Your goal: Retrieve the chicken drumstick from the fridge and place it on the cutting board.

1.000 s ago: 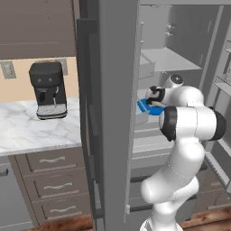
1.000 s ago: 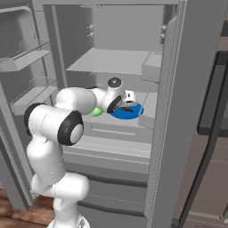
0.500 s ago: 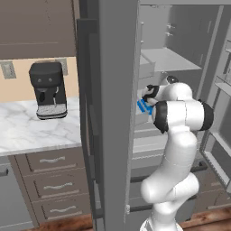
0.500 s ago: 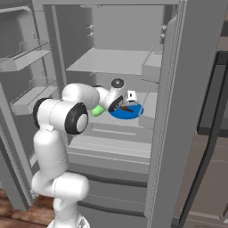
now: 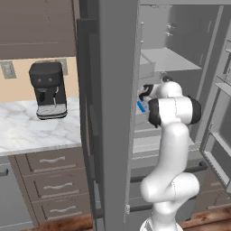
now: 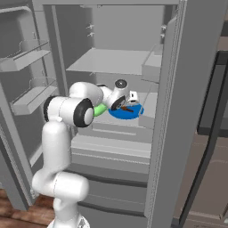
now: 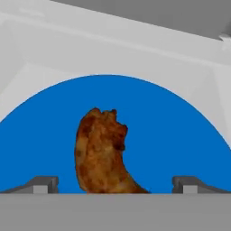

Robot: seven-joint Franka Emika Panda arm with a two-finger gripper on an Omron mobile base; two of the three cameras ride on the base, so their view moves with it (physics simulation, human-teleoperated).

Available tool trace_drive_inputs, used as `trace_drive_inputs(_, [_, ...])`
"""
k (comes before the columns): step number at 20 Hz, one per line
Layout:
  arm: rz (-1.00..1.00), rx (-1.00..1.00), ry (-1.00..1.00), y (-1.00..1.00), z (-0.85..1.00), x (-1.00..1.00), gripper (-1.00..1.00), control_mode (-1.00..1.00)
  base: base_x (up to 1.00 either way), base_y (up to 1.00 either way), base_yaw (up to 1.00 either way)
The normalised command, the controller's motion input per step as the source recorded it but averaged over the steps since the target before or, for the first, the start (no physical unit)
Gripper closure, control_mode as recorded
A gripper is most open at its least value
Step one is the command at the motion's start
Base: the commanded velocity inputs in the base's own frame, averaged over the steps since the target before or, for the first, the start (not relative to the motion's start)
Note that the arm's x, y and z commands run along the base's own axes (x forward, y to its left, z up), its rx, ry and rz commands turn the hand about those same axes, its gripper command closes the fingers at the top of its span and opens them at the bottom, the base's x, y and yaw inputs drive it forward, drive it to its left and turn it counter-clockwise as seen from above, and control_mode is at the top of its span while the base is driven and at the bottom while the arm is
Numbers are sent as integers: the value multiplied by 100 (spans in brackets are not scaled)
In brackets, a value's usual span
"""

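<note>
Claw reaches into the open fridge, fingers spread apart either side of the chicken drumstick, which lies at centre frame of the hand view on a blue plate. Nothing gripped yet. Risk as I judge it: closing on the narrow curved end could let the meat slip or skid across the plate, or drag the plate along the shelf.

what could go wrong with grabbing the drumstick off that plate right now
1. The drumstick lies flat on the blue plate between the open jaws. Closing too high could pinch only its top and let it slip; too low, the fingertips could push the plate.
2. The arm reaches deep onto the fridge shelf, so lifting out carelessly may bump the shelf above.
</note>
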Motion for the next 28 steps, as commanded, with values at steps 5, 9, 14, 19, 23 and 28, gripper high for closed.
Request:
trace_drive_inputs(5, [6,0,7,0,-20,46,-100,-100,0,0,0])
trace_drive_inputs(9, [5,0,8,0,-21,36,-100,-100,0,0,0])
trace_drive_inputs(14, [2,0,10,0,-31,11,-100,-100,0,0,0])
trace_drive_inputs(19, [0,0,0,0,-21,-3,100,-100,0,0,0])
trace_drive_inputs(23, [0,6,-2,-3,-34,-34,100,-100,0,0,0])
trace_drive_inputs(28, [0,6,-7,0,-28,-33,100,-100,0,0,0])
